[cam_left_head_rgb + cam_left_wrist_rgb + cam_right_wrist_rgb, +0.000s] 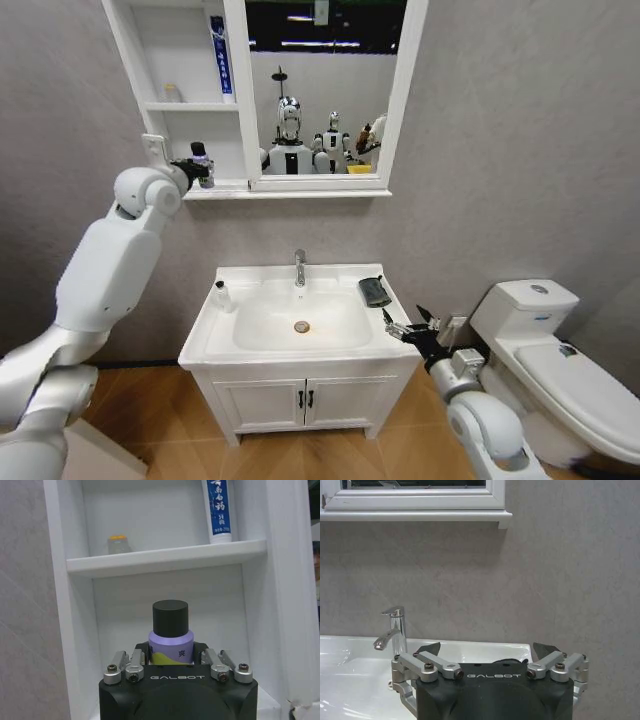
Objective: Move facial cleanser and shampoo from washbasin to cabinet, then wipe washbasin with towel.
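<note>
Head view: grey textured wall, wood-tone floor. White washbasin point(225, 345) sits on a two-door vanity point(305, 400) with black handles; chrome tap point(299, 267) at the back edge, round drain point(302, 326) in the oval bowl. A small white bottle point(221, 296) stands on the basin's left rim near the back corner. The dark towel point(375, 291) lies rumpled on the right rim near the back right corner. A white toilet point(545, 355) stands to the right of the vanity. On the wall above, the white cabinet point(140, 105) of stacked shelves joins a framed mirror point(325, 90); a blue-and-white tube point(220, 55) stands on the upper shelf at its mirror-side edge. The left gripper point(200, 168) is raised into the lowest shelf, holding a dark-capped bottle point(200, 152). The right gripper point(405, 325) hangs low at the basin's front right corner, jaws spread apart, nothing between them.

Left wrist view: the left gripper is clamped around a purple bottle with a black cap, upright inside the bottom compartment, its base hidden behind the gripper body. On the shelf above, a small jar with an orange lid point(118, 545) stands toward the outer wall and the tube stands toward the mirror side.

Right wrist view: the right gripper's jaws are wide open and empty, over the basin's right rim. The tap and white rim lie beyond, then grey wall, and the cabinet's bottom ledge above.
</note>
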